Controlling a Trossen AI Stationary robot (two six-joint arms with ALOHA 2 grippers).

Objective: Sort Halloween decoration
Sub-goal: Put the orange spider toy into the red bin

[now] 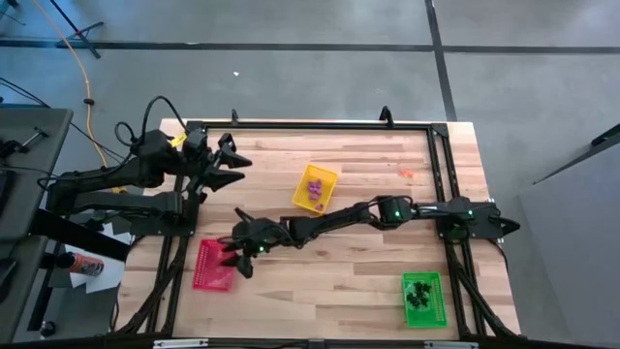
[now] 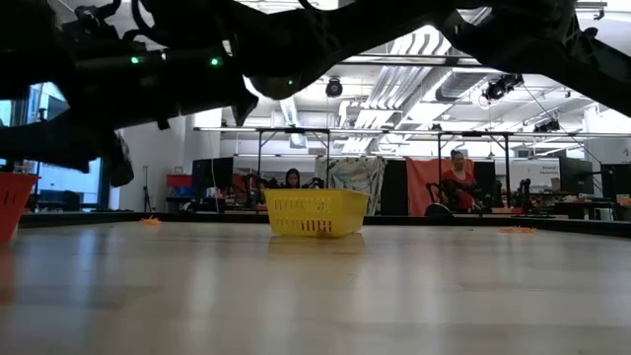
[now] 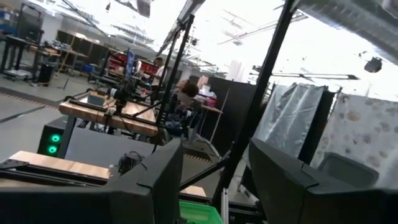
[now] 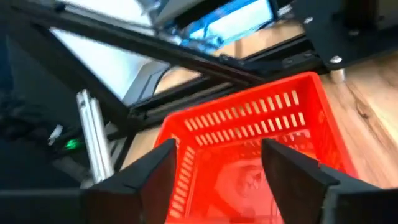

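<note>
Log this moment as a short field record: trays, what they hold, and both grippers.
red tray: front left of table, contents unclear
yellow tray: mid table, purple trinkets inside
green tray: front right, black trinkets inside
right gripper: open, over the red tray, nothing seen between its fingers
left gripper: open, waiting at back left
loose piece: orange trinket at back right

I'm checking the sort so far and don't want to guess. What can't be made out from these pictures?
- Red tray contents: right wrist view is blurred; high view has the open right gripper over it.
- Black pieces in the green tray: too small to count from the high view.
- Yellow tray contents: its wall hides them in the low view.
- Left gripper: open and raised; its wrist view misses most of the tabletop.
</note>
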